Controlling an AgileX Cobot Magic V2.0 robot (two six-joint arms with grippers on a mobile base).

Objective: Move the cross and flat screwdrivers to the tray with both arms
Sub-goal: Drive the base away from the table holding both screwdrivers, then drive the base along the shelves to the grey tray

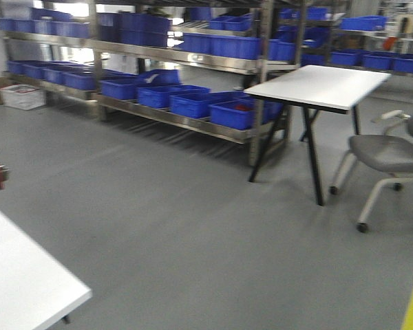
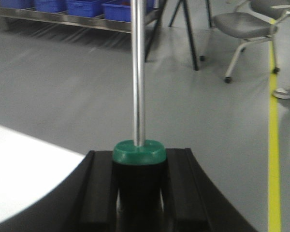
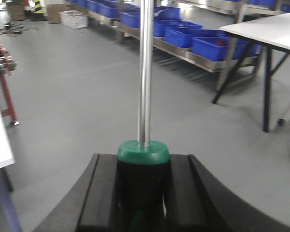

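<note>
Looking through the left wrist camera, you see the left gripper [image 2: 139, 166] clamped on a steel-shafted screwdriver [image 2: 137, 72] with a green collar and black handle. The handle sits between the black fingers [image 2: 99, 188] at bottom centre. The shaft runs straight up past the top edge, so you cannot tell its tip type. The right wrist camera shows the right gripper [image 3: 143, 169] closed the same way on a second steel-shafted screwdriver [image 3: 145, 72], its tip also cut off at the top. A white tabletop [image 2: 24, 169] fills the lower left of the left wrist view. In the front view, blue plastic bins [image 1: 186, 103] line metal shelving [image 1: 265, 48] across the top, with a white black-legged table [image 1: 323, 86] and a grey chair [image 1: 389, 151] at the right.
</note>
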